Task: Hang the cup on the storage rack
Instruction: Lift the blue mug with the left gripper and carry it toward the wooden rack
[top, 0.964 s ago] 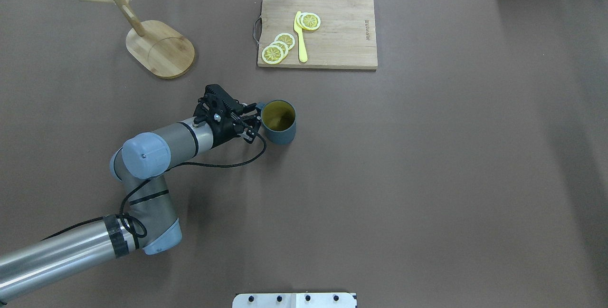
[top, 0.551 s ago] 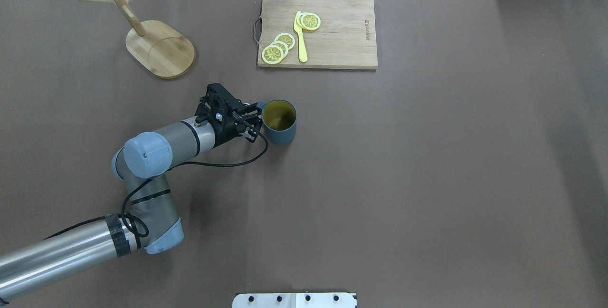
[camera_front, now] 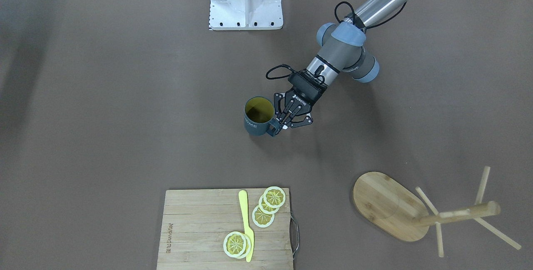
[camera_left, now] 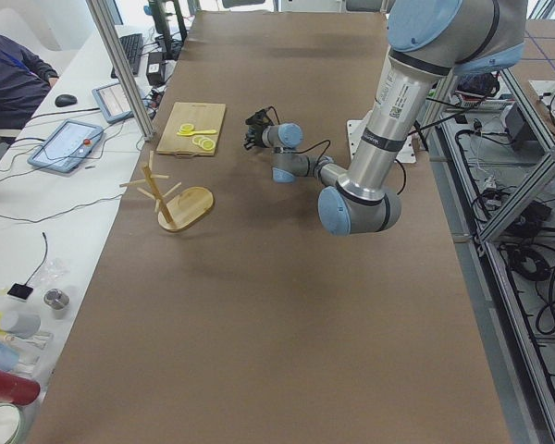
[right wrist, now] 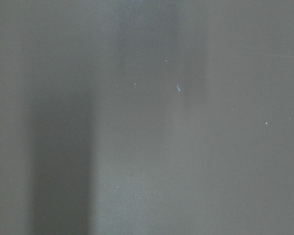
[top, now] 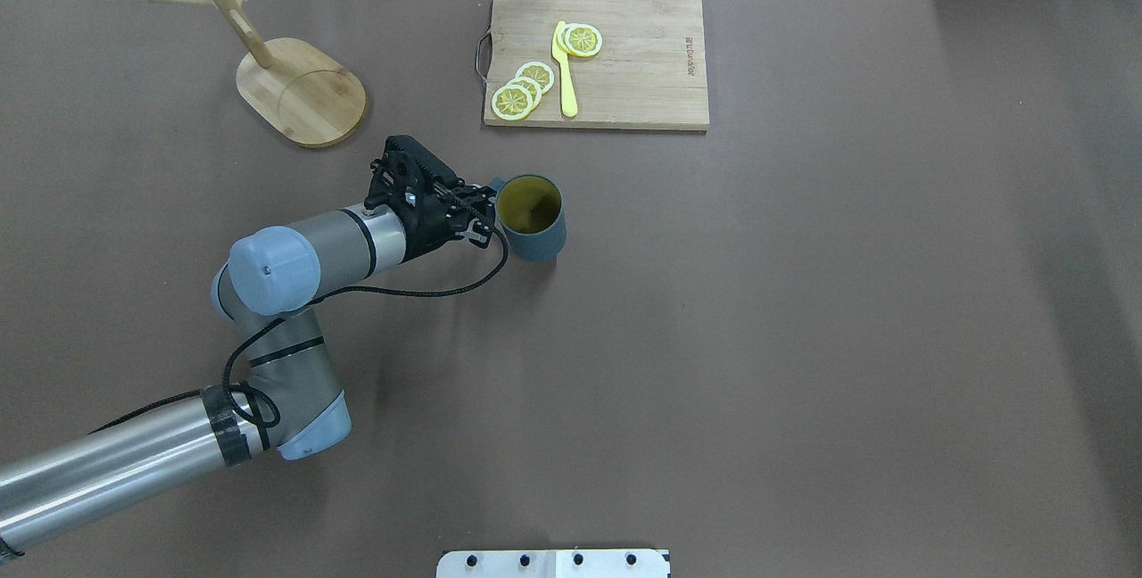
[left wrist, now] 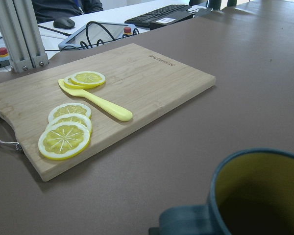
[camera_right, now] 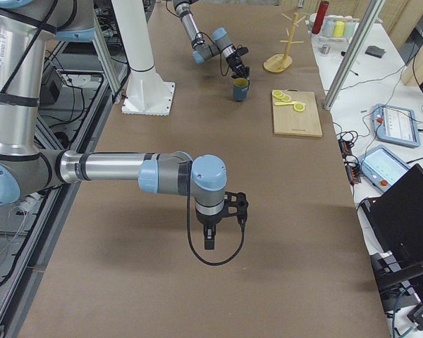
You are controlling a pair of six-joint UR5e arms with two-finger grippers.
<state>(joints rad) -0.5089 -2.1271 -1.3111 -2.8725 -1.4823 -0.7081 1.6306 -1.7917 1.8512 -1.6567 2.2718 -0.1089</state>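
Step in hand: we judge the grasp made and the carry not yet begun.
Left gripper (camera_front: 275,126): fingers pinched on the cup's loop handle (left wrist: 185,219).
Right gripper (camera_right: 210,238): over bare table; empty, open or closed we cannot tell.
Cup (camera_front: 257,116): mid-table and upright; lifted or resting, we cannot tell. Slate-blue cylinder, smooth, olive-yellow inside, pale lettering.
Storage rack (top: 302,92): at 10 o'clock from the cup in the overhead view, well apart. Pale bamboo, oval base, round post, thin angled pegs (top: 178,0).
Next move: we expect a lift, a carry and a turn to thread the loop over a peg.
Cutting board (top: 624,70): at 1 o'clock, holding lemon slices (top: 513,101).
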